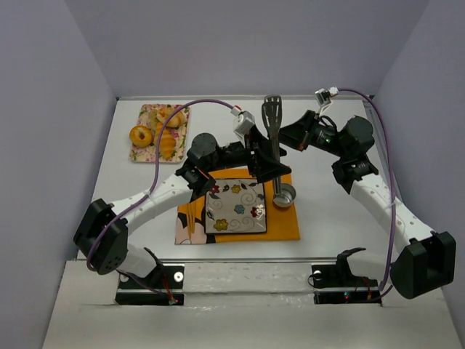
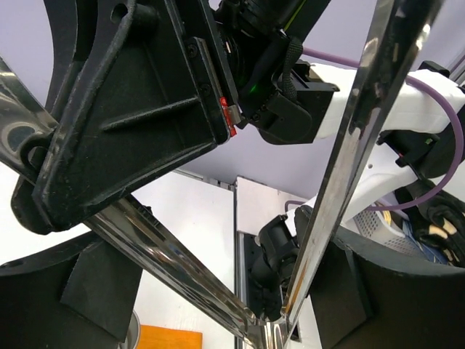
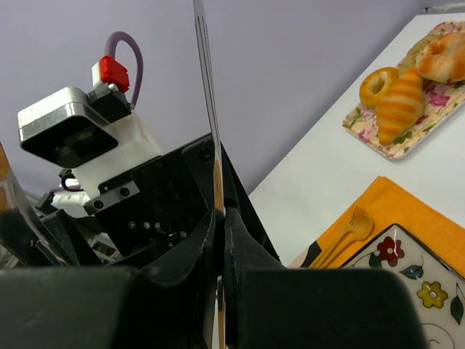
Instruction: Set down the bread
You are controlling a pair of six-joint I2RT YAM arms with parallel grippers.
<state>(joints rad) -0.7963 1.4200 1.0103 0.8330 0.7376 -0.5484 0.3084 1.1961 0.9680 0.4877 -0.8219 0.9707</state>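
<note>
The bread, a golden striped croissant-like roll, lies on a floral tray at the far left; it also shows in the right wrist view. Steel tongs stand upright over a metal cup. My right gripper is shut on one thin arm of the tongs. My left gripper is open, and both tong arms run between its spread fingers in a V. The square flowered plate sits below, holding nothing.
A ring-shaped bun and a pale round bun share the tray with the bread. An orange placemat lies under the plate and cup. Purple walls close in both sides.
</note>
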